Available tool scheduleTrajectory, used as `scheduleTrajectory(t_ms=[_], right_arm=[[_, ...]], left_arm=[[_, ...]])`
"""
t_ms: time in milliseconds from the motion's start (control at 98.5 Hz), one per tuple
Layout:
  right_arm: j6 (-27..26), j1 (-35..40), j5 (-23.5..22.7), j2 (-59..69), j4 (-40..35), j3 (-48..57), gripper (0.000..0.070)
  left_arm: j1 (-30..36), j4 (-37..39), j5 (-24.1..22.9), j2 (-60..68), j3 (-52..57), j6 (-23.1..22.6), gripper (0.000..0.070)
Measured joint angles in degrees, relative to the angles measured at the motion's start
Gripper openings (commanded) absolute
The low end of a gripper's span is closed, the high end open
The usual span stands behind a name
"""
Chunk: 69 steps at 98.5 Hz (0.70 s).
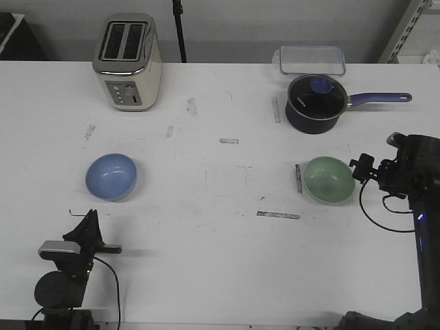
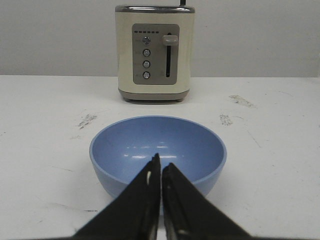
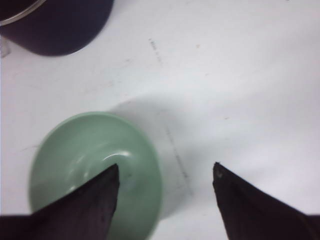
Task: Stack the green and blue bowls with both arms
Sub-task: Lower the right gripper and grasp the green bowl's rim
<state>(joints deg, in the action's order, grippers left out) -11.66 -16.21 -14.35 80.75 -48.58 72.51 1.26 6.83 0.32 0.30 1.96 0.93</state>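
Observation:
The blue bowl (image 1: 111, 176) stands upright on the left half of the white table. My left gripper (image 1: 88, 220) hovers just short of it on the near side, apart from it. In the left wrist view its fingers (image 2: 161, 165) are shut together with nothing between them, pointing at the blue bowl (image 2: 157, 145). The green bowl (image 1: 329, 179) rests on the right half. My right gripper (image 1: 359, 169) is at its right rim. In the right wrist view it (image 3: 166, 170) is open, one finger over the green bowl's (image 3: 85, 160) inside and the other over bare table, with the rim between them.
A cream toaster (image 1: 128, 62) stands at the back left, straight beyond the blue bowl. A dark saucepan (image 1: 315, 103) with a glass lid and purple handle sits behind the green bowl, with a clear lidded box (image 1: 311, 60) farther back. Tape strips (image 1: 278, 215) mark the table.

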Motion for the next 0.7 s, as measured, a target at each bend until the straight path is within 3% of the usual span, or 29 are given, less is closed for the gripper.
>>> scheduleTrajectory(t_ms=[91,467,701], right_arm=[[0.31,-0.04,-2.23,1.27,-0.02,0.00,0.0561],[0.94,-0.04,-2.14,4.63,1.97,-0.44,0.0554],[1.14,-0.04,-2.16,4.63,6.08,-5.99,0.0547]], left_arm=[[0.00,0.00,0.00,0.00,0.00,0.00,0.0002],[0.00,0.00,0.00,0.00,0.00,0.00,0.0002],[0.00,0.00,0.00,0.00,0.00,0.00,0.0002]])
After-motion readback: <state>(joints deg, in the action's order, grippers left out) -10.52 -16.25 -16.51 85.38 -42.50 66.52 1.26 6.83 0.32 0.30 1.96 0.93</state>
